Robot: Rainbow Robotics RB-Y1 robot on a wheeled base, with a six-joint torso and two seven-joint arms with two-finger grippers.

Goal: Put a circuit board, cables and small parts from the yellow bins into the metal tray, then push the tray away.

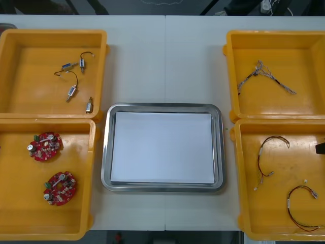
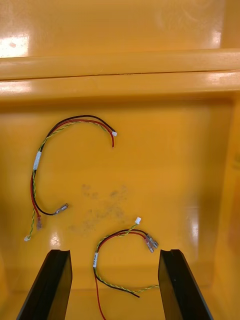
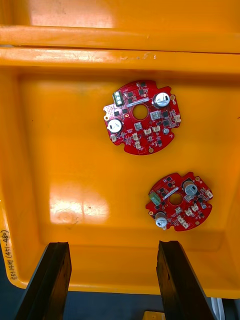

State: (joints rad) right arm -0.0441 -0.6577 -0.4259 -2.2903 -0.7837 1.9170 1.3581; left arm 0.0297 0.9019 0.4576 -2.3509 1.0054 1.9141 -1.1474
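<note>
- While the left gripper (image 3: 114, 245) gapes wide and empty, two circuit boards (image 1: 45, 146) lie flat lower left.
- Metal tray (image 1: 105, 152) sits centre frame, long axis left to right.
- Right gripper (image 2: 115, 252), wide and empty, hangs over a curled cable (image 2: 95, 259) lower right.

**Pale bench, dark floor beyond**

The bench (image 1: 165, 61) is a light, off-white surface under even light. A thin seam (image 1: 165, 46) runs across its middle from the far edge toward the near one. Beyond the far edge lies a strip of dark floor (image 1: 127, 6); another dark strip shows below the near edge.
</note>
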